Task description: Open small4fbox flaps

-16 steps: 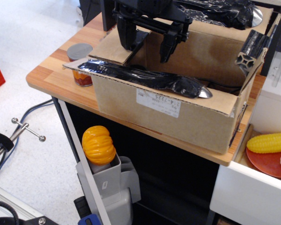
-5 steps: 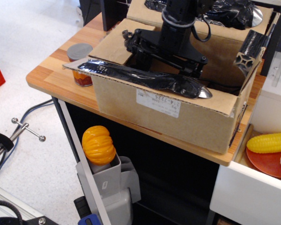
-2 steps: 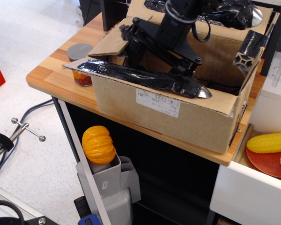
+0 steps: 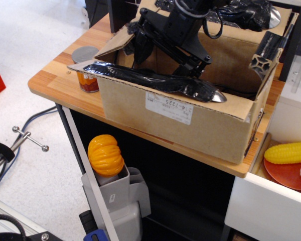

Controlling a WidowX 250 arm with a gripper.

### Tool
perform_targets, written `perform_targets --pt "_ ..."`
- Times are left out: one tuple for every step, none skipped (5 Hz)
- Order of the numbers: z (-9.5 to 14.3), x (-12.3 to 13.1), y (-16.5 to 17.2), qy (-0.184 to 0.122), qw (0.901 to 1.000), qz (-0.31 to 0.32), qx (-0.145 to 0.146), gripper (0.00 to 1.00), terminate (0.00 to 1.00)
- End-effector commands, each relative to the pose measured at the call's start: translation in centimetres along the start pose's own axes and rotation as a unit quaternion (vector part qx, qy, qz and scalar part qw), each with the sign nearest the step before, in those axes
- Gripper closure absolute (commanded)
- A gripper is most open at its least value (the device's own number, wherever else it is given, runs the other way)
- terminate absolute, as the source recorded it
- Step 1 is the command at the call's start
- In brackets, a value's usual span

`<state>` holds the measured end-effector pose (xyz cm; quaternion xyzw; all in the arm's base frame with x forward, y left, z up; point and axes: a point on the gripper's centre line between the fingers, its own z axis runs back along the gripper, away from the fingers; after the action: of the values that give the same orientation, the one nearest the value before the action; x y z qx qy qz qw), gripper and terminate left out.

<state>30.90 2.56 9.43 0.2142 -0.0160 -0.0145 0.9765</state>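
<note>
The small4fbox (image 4: 205, 123) is a brown cardboard box with a white label (image 4: 168, 108), standing on the wooden table (image 4: 50, 75). The near long flap (image 4: 155, 80) lies folded outward and carries a glossy black bar. The far long flap (image 4: 231, 12) stands back with its own black bar. The right short flap (image 4: 268, 50) with a black bracket stands up. My gripper (image 4: 163, 57) is tilted inside the box at its left end, jaws spread. Its left finger (image 4: 139, 47) is under the left short flap (image 4: 115, 44), which is tilted upward.
A jar with a grey lid (image 4: 85, 70) stands on the table just left of the box. A white bin at the right holds a corn cob (image 4: 288, 152) and a red plate (image 4: 288, 174). An orange gourd (image 4: 105, 154) sits in a grey holder below the table.
The gripper came down into the box, tilted, and moved left and up. The left short flap has risen from lying flat to tilting upward.
</note>
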Motion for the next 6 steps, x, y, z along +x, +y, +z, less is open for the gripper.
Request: perform_targets --pt "2.0 -0.3 4.8 -0.043 0.9983 0.006 0.038 0.0 0.0" --pt "2.3 -0.5 5.8 -0.046 0.9979 0.001 0.045 0.0 0.0" --pt "1.6 -0.7 6.7 -0.057 0.9972 -0.006 0.047 0.0 0.0" --pt "0.5 -0.6 7.8 -0.062 0.9974 -0.016 0.034 0.0 0.0" --pt "-0.6 -0.5 8.4 -0.067 0.9976 -0.014 0.016 0.0 0.0" --pt "-1.3 -0.4 8.6 -0.071 0.9974 -0.011 0.006 0.0 0.0"
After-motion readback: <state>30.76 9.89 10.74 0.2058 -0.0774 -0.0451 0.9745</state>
